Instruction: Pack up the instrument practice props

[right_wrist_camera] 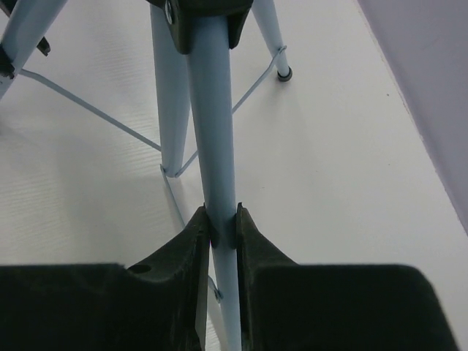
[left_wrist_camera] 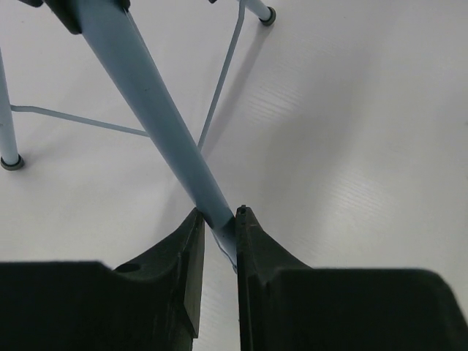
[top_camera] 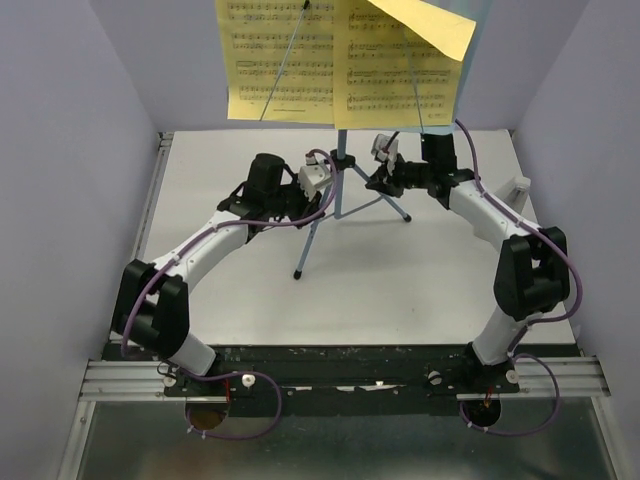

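The light-blue music stand (top_camera: 339, 195) stands upright at the back middle of the table on its tripod legs. Yellow sheet-music pages (top_camera: 282, 60) cover its desk, and one loose page (top_camera: 432, 24) lies tilted across the top right. My left gripper (top_camera: 325, 190) is shut on a tube of the stand (left_wrist_camera: 157, 117) below the black hub, with the jaws (left_wrist_camera: 218, 218) pinching it. My right gripper (top_camera: 379, 180) is shut on another tube of the stand (right_wrist_camera: 213, 117) below the black hub (right_wrist_camera: 205, 22); its jaws (right_wrist_camera: 221, 219) clamp both sides. A small whitish piece (top_camera: 518, 188) lies by the right arm.
Lavender walls close in the table on the left, back and right. The stand's rubber-tipped feet (top_camera: 298, 273) (top_camera: 405, 217) rest on the white tabletop (top_camera: 400, 290). Thin wire braces (left_wrist_camera: 73, 119) link the legs. The arm bases sit on the black rail (top_camera: 340, 365) at the near edge.
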Controlling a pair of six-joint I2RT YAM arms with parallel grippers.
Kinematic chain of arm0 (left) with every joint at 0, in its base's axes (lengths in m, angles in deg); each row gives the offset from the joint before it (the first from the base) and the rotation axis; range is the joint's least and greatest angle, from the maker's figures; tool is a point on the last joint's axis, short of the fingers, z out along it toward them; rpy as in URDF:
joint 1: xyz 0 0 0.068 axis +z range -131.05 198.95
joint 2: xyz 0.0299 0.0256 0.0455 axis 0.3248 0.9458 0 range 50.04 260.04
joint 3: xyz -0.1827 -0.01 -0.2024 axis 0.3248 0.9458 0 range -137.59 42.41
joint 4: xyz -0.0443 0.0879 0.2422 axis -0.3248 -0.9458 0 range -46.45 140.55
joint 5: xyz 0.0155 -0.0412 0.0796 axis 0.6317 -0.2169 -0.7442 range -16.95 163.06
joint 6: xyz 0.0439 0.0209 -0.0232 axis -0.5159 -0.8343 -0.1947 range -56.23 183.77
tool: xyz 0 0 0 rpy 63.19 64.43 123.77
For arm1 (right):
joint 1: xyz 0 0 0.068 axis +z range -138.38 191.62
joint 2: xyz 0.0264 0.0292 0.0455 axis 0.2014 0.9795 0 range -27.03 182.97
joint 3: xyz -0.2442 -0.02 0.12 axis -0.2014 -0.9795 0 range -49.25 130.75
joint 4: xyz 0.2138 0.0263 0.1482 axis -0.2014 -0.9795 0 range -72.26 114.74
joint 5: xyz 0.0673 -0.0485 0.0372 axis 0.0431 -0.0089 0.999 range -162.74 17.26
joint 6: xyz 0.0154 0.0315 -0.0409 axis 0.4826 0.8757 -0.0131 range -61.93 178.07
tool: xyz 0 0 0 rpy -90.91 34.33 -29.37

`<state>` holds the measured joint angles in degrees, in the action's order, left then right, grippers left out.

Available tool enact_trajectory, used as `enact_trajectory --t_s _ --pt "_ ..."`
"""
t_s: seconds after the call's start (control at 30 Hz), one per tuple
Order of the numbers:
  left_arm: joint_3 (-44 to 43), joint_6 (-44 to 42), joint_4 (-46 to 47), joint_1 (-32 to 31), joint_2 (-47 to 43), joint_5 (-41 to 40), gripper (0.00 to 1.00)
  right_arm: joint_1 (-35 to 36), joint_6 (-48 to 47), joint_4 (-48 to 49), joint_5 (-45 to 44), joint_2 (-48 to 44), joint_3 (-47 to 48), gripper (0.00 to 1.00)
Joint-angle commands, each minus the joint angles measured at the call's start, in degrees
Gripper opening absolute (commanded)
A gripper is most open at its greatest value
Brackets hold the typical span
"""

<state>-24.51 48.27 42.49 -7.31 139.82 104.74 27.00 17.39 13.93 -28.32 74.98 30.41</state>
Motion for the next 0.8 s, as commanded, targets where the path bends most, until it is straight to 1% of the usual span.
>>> enact_trajectory --t_s 0.0,0.17,0.23,0.27,0.3,0.33,0.37,0.4,0.43,0.47,0.5,0.63,0.77 --pt "6.9 -7.4 -10.8 0.1 -7.8 8.8 0.04 1.9 -0.4 -5.4 1.6 -4.4 -6.8 0.06" --pt "12.7 -7.5 -11.9 0.1 -12.2 10.9 0.08 2.4 -0.9 -5.7 0.3 -6.8 -10.8 0.03" --pt "13.6 -7.7 -11.7 0.1 -12.7 11.9 0.16 2.5 -1.0 -5.1 -0.1 -6.9 -11.5 0.03" --pt "13.6 -7.9 -11.7 0.1 -12.7 12.0 0.25 2.4 -1.1 -4.8 -0.1 -6.8 -11.7 0.04" --pt "13.6 -7.8 -11.9 0.1 -13.0 11.8 0.35 2.4 -1.1 -5.3 -0.3 -6.7 -11.6 0.1" --pt "13.5 -7.8 -12.0 0.1 -13.2 11.3 0.45 2.4 -1.1 -5.6 -0.5 -6.7 -11.5 0.26" --pt "13.0 -8.1 -12.5 0.1 -13.7 10.7 0.49 2.4 -1.1 -5.9 -1.0 -7.0 -11.2 0.44" --pt "12.8 -8.4 -13.3 0.1 -14.3 9.7 0.5 2.4 -0.6 -6.3 -2.1 -7.3 -10.8 0.55" --pt "12.5 -8.6 -13.8 0.2 -15.2 8.2 0.52 2.4 0.4 -6.9 -3.2 -7.9 -10.5 0.68" --pt "12.5 -9.1 -14.8 0.2 -16.3 7.1 0.54 2.4 1.6 -7.6 -4.2 -8.8 -10.1 0.86" --pt "12.6 -9.4 -15.7 0.5 -17.6 6.2 0.57 2.4 1.9 -9.6 -4.8 -9.7 -9.7 1.0" --pt "13.9 -12.5 -20.7 1.8 -24.3 4.8 0.61 1.9 3.9 -15.6 -6.2 -15.9 -11.0 1.0" --pt "14.3 -17.4 -30.3 2.4 -29.2 4.0 0.63 1.6 6.8 -21.6 -8.8 -23.1 -14.9 1.0"
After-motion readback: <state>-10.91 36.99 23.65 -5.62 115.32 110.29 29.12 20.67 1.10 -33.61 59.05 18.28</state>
